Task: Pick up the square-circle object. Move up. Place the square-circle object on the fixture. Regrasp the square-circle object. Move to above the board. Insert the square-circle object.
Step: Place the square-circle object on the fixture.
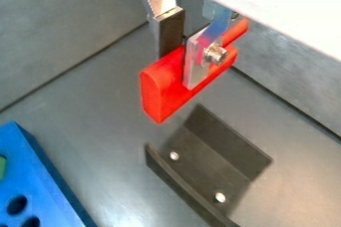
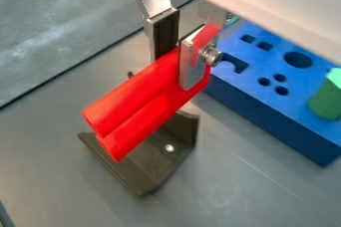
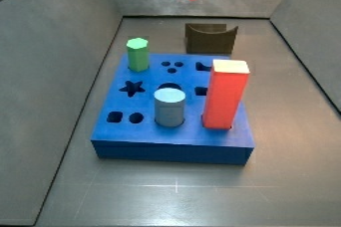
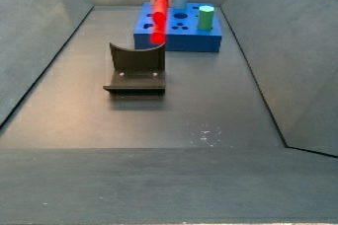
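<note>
Claw (image 2: 178, 44) gripping square-circle object (image 2: 140, 105), above fixture (image 2: 147, 158)

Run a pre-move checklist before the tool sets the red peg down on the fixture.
1. Tool shut on the square-circle object: ok, both fingers clamp its middle in both wrist views.
2. Peg clear of the fixture: ok, it hangs above it, not touching.
3. Fixture notch unoccupied: ok.
4. Peg lined up over the notch: cannot tell exactly; a side view shows it roughly above.
5. Board out of the descent path: ok, it sits apart from the fixture.
</note>
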